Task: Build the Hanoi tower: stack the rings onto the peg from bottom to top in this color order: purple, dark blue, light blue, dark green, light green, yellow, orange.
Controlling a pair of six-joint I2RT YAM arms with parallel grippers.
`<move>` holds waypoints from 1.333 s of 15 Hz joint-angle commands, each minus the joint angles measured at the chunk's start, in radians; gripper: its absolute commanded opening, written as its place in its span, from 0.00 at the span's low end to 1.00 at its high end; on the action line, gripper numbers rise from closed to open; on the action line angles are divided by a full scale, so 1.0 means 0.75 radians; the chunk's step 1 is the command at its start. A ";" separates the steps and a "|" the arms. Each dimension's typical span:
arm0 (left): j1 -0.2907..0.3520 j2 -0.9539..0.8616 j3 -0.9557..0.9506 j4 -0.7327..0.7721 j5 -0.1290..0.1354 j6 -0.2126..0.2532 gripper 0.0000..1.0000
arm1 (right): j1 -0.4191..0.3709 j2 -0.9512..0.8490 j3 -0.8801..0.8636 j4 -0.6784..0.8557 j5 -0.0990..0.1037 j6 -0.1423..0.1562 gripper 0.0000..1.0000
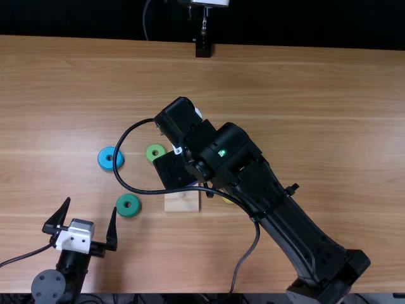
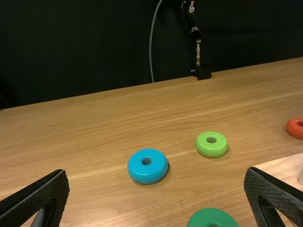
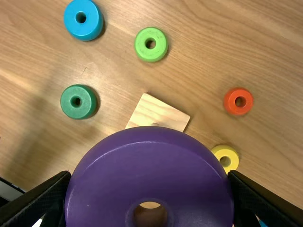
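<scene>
Purple ring (image 3: 149, 172) pinched between fingers of right hand (image 1: 183, 177) (left hand (image 1: 92, 204) spread, near dark green ring (image 1: 128, 211)).

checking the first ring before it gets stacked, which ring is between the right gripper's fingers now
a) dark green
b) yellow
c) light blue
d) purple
d, the purple ring sits between the two fingers of the right gripper, while the wooden base shows just past its edge.
</scene>
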 commanded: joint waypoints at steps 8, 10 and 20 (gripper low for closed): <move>0.000 -0.016 -0.024 -0.014 0.024 0.010 1.00 | 0.025 0.025 0.029 -0.001 -0.002 0.019 0.00; 0.000 -0.016 -0.024 -0.014 0.024 0.010 1.00 | 0.031 0.064 0.021 -0.001 -0.002 0.019 0.00; 0.000 -0.016 -0.024 -0.014 0.024 0.010 1.00 | 0.035 0.111 -0.014 -0.006 -0.002 0.019 0.00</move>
